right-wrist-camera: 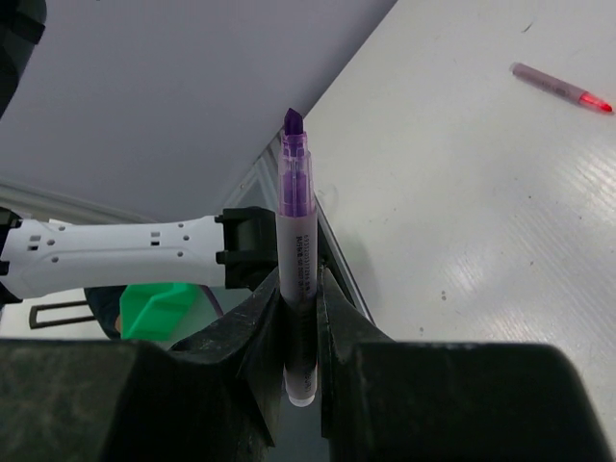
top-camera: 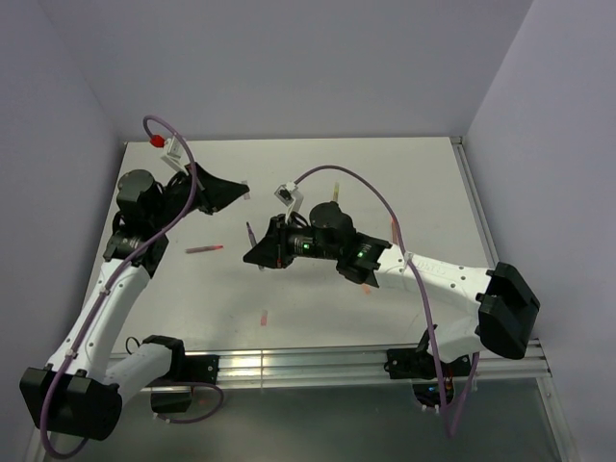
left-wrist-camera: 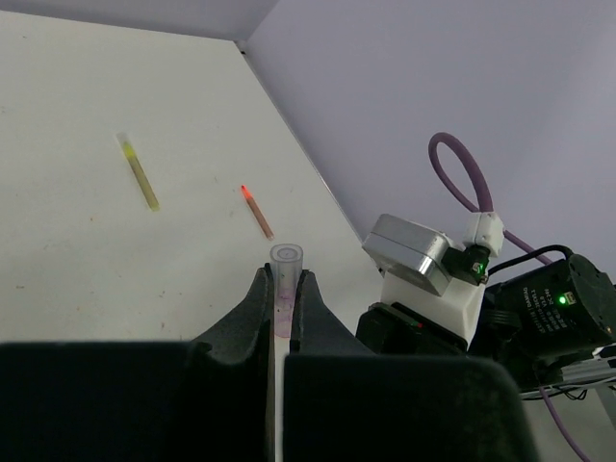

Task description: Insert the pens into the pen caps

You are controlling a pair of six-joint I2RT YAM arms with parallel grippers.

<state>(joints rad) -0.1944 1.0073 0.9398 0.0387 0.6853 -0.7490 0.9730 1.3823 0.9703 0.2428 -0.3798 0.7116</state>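
My left gripper is shut on a pale purple pen cap, which sticks out past the fingertips with its open end toward the dark purple pen. In the top view the cap is a small pale bit at the gripper's tip. My right gripper is shut on the dark purple pen, held by its barrel with the bare tip up. In the top view the pen points toward the left gripper, a short gap below the cap. A pink-red pen lies on the table to the left.
A yellow pen and an orange-red pen lie on the white table beyond the left gripper. A small pink cap lies near the front. The pink-red pen also shows in the right wrist view. A metal rail runs along the near edge.
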